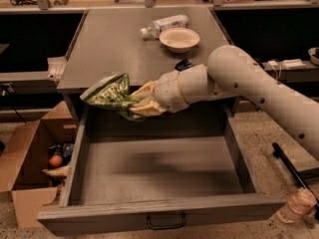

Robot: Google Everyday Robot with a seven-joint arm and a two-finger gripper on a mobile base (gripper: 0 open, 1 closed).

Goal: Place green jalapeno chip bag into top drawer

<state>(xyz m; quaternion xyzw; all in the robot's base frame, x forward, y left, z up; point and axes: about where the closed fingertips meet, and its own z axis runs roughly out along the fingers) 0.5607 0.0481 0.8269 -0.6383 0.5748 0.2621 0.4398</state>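
Above grey wooden drawer [159,176], fingers [143,105] pinching crinkly green bag [107,92]

— Where's the gripper [135,105]?
— Left of centre, at the end of the arm [259,88], which reaches in from the right, near level, wrist [174,88] pointing left
— Its fingers [145,108]?
— Clamped on the green jalapeno chip bag [107,92]

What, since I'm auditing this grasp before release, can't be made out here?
Camera view:
- end effector, above the back-left corner of the top drawer, gripping the green jalapeno chip bag: contact points buried in crinkles.
- Bag lettering: blurred.
- dark wrapper on the counter: partly behind the arm.
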